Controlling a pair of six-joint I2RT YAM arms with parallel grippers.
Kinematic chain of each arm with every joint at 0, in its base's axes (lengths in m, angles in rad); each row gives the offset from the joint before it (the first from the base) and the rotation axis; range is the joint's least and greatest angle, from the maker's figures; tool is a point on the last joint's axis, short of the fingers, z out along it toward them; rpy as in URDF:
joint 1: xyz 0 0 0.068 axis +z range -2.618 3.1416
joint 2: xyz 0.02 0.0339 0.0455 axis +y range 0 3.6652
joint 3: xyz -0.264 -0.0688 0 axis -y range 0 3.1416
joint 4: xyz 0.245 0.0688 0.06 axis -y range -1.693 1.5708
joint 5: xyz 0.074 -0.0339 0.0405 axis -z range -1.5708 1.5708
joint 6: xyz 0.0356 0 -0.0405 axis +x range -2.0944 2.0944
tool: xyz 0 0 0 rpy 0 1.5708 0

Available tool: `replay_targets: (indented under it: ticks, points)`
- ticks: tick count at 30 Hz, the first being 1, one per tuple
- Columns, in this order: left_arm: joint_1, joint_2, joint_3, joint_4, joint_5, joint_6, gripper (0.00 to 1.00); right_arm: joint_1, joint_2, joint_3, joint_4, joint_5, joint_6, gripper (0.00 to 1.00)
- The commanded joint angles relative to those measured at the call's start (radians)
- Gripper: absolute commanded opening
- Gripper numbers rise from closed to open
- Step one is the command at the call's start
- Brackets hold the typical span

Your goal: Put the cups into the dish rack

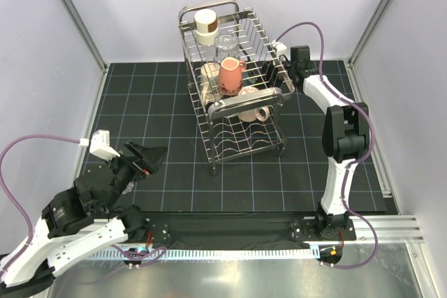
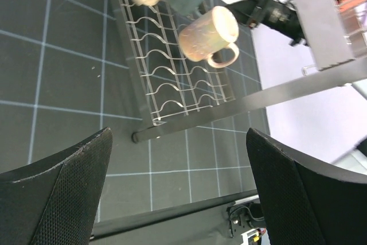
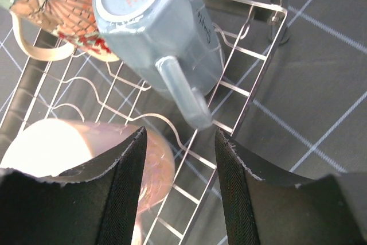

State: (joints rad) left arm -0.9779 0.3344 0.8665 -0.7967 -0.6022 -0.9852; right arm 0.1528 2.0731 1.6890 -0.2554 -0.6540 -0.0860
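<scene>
I've got the black gridded mat point(image 1: 167, 102) under everything, and the dish rack point(image 1: 241, 137) stands upright at the middle of it, towards the far side. The right arm point(image 1: 342, 137) reaches up to the rack's right-hand side, while the left arm point(image 1: 77, 207) sits low at the near left, well apart from the rack.

Up top I see a cream mug with a brown band point(image 1: 206, 26), a glass tumbler point(image 1: 225, 45) and a salmon pink mug point(image 1: 230, 75). On the lower wires a teal-grey mug point(image 3: 166, 44) stands upside down, handle towards the right wrist camera, and a pale speckled mug point(image 2: 203, 35) lies near it.

The right gripper point(image 3: 180, 133) hangs over those wires, its fingers parted with wire and part of the pale mug showing between them. The left gripper point(image 1: 155, 160) is spread wide over the mat, holding nothing.
</scene>
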Motion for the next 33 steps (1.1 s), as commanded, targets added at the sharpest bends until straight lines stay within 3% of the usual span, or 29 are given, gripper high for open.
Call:
replay_targets:
  ticks: [1, 12, 14, 19, 24, 29, 33]
  points:
    - [-0.002, 0.023, 0.042, -0.073, -0.07, -0.07, 0.94, -0.013, -0.094, -0.051, 0.085, -0.007, 0.04, 0.53]
    - [-0.002, 0.143, 0.12, -0.186, -0.082, -0.09, 0.92, -0.131, -0.298, -0.285, 0.183, 0.072, 0.229, 0.54]
    - [-0.002, 0.17, 0.126, -0.2, -0.077, -0.095, 0.93, -0.14, -0.359, -0.319, 0.148, 0.125, 0.275, 0.54]
    - [-0.002, 0.268, 0.167, -0.288, -0.093, -0.107, 0.96, -0.177, -0.499, -0.391, -0.088, 0.489, 0.409, 0.54]
    - [-0.001, 0.354, 0.215, -0.354, -0.143, -0.09, 0.98, -0.161, -0.677, -0.537, -0.231, 0.539, 0.54, 0.54]
    - [0.03, 0.433, 0.287, -0.328, -0.145, -0.04, 1.0, -0.053, -0.797, -0.603, -0.33, 0.649, 0.536, 0.64]
    - [0.155, 0.5, 0.315, -0.273, 0.0, 0.009, 1.0, -0.022, -0.863, -0.657, -0.376, 0.634, 0.539, 0.68]
